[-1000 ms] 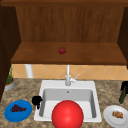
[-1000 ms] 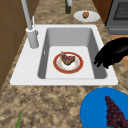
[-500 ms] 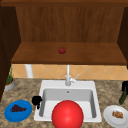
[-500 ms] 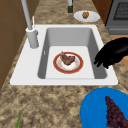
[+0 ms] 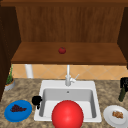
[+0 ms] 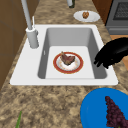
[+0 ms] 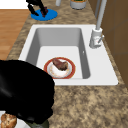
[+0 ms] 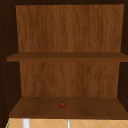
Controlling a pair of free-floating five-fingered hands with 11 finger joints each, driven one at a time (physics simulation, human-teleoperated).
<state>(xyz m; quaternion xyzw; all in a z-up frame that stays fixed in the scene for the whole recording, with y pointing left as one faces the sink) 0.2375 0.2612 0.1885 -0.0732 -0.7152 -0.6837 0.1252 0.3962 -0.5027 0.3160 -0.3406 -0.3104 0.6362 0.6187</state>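
Right hand slightly higher than a moment back: left robot hand [image 5: 37, 100] hovering by sink's [image 5: 52, 84] left rim, probably loose, grasping nothing; right robot hand [image 5: 124, 82] right of sink, gripping the green bottle.

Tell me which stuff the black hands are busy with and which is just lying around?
By the hands: left hand, blue plate with grapes; right hand, green bottle.
Lying about: red plate with meat, white plate with bread, red fruit.

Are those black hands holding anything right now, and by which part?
One thing is held. The left hand hovers at the white sink's left rim; the right hand grips the dark green bottle by its top.
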